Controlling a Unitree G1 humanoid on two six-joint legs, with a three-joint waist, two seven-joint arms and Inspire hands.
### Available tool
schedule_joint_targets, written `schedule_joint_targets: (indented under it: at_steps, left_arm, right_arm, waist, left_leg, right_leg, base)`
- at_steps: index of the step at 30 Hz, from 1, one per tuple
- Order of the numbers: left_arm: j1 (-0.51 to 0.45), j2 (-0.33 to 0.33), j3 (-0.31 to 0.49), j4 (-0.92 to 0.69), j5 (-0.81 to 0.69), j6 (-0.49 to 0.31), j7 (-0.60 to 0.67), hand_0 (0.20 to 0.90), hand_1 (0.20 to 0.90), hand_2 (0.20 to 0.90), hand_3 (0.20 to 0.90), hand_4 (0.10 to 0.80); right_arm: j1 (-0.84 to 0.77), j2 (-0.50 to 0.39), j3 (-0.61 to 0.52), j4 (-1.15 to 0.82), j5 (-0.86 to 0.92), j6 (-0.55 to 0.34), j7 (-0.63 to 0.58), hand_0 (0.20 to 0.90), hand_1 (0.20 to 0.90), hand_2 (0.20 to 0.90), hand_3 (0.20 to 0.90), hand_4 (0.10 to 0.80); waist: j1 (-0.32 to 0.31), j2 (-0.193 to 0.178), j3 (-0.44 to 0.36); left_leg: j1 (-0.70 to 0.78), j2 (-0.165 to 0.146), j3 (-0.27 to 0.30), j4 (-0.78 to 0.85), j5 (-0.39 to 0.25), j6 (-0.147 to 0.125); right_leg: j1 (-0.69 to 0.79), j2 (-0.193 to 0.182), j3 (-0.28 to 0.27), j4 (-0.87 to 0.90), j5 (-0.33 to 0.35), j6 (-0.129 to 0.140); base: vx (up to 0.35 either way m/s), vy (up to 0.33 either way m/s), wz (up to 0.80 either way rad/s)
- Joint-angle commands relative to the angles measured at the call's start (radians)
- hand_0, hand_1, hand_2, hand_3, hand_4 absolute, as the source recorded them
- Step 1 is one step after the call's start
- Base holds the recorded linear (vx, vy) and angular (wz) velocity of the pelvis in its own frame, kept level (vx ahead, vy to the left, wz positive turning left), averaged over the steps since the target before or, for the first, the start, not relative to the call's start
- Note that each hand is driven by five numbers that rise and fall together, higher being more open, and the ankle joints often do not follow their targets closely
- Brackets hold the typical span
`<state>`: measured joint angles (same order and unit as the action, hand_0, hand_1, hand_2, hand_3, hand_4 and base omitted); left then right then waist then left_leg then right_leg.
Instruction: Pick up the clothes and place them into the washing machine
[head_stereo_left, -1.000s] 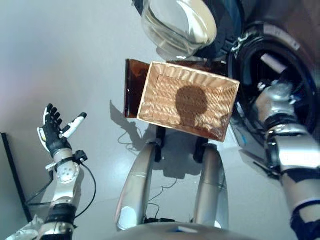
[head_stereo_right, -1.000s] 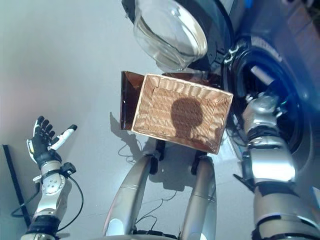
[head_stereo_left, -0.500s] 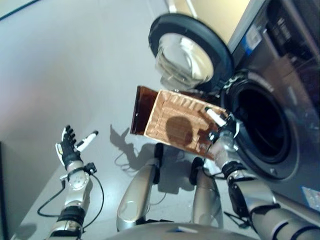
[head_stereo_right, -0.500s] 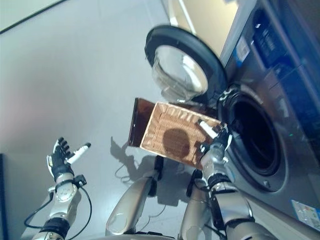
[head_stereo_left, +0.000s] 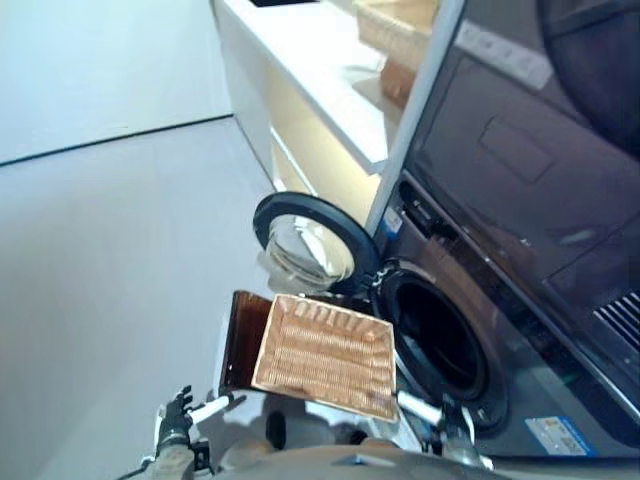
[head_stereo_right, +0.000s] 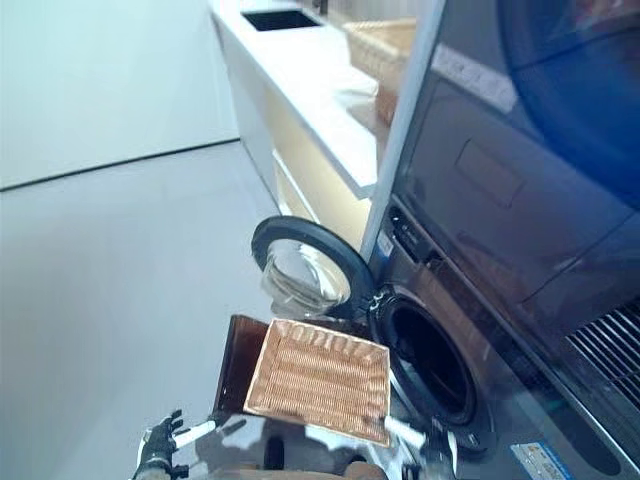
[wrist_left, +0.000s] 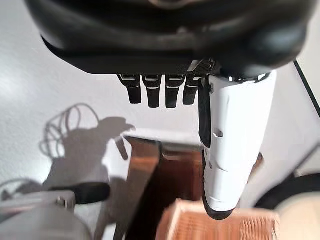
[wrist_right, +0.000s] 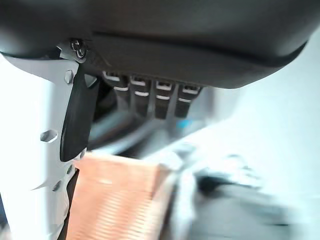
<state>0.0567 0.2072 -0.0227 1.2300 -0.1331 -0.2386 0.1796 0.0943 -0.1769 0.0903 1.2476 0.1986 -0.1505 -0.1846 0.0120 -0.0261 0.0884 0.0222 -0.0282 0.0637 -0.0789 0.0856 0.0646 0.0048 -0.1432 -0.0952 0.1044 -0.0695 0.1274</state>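
Note:
The shallow wicker basket (head_stereo_left: 325, 355) rests empty on the dark brown box (head_stereo_left: 243, 340) beside the washing machine. The machine's round door (head_stereo_left: 310, 245) stands open and the drum mouth (head_stereo_left: 435, 340) is dark inside; I see no clothes. My left hand (head_stereo_left: 176, 424) is low on the left over the floor, open and empty, with its fingers straight in the left wrist view (wrist_left: 235, 150). My right hand (head_stereo_left: 446, 426) is low in front of the machine, near the basket's corner, open and empty in the right wrist view (wrist_right: 35, 150).
A white counter (head_stereo_right: 300, 60) with a sink and wicker baskets (head_stereo_right: 385, 45) runs behind the machine. A dark appliance front (head_stereo_left: 540, 150) sits above the washer. Grey floor (head_stereo_left: 100, 250) spreads to the left.
The whole picture has shifted as the camera tilted up. My right hand came out of the drum mouth and now sits low in front of the machine. The left hand stays open.

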Motion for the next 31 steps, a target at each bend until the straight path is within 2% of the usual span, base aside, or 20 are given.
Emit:
schedule_joint_targets:
  at_steps: [1,4,16,26,31]
  left_arm:
    - [-0.04,0.018,-0.006,0.036,0.028,-0.017,-0.063,0.9,0.9,0.9,0.9,0.8]
    - [-0.046,0.017,-0.006,0.051,0.018,-0.002,-0.08,0.9,0.9,0.9,0.9,0.8]
    - [-0.034,-0.014,-0.087,0.105,0.144,0.048,-0.144,0.9,0.9,0.9,0.9,0.8]
    - [-0.042,0.001,-0.086,0.097,0.149,0.054,-0.14,0.9,0.9,0.9,0.9,0.8]
    - [-0.049,-0.003,-0.088,0.095,0.138,0.049,-0.135,0.9,0.9,0.9,0.9,0.8]
  right_arm:
    - [-0.058,-0.027,0.056,0.072,-0.172,0.013,0.023,0.9,0.9,0.9,0.9,0.8]
    - [-0.066,-0.032,0.052,0.114,-0.199,0.029,0.021,0.9,0.9,0.9,0.9,0.8]
    - [-0.083,-0.058,0.066,0.154,-0.252,0.067,0.056,0.9,0.9,0.9,0.9,0.8]
    - [-0.09,-0.045,0.113,0.06,-0.233,0.046,0.058,0.9,0.9,0.9,0.9,0.8]
    - [-0.101,-0.062,0.113,0.094,-0.245,0.052,0.058,0.9,0.9,0.9,0.9,0.8]
  waist:
    - [0.015,0.0,-0.061]
    - [0.017,0.002,-0.057]
    - [0.012,0.014,-0.111]
    - [0.013,0.004,-0.098]
    - [0.014,0.01,-0.089]
  left_leg:
    - [0.029,0.013,0.021,0.001,-0.066,-0.094]
    - [0.055,0.023,0.022,0.004,-0.068,-0.092]
    - [0.139,0.048,-0.004,0.047,-0.116,-0.095]
    - [0.13,0.061,-0.016,0.046,-0.103,-0.102]
    - [0.116,0.063,-0.022,0.045,-0.098,-0.103]
  right_leg:
    - [-0.006,-0.071,0.016,-0.135,0.177,0.055]
    - [0.016,-0.067,0.022,-0.107,0.159,0.047]
    - [0.128,-0.056,0.011,-0.09,0.084,0.03]
    - [0.121,-0.044,0.008,-0.086,0.071,0.021]
    - [0.106,-0.04,0.01,-0.081,0.073,0.019]
  base:
    - [0.036,-0.037,-0.13]
    - [0.0,-0.052,-0.18]
    - [0.045,-0.032,0.07]
    - [-0.017,-0.022,0.02]
    - [-0.03,-0.007,-0.03]
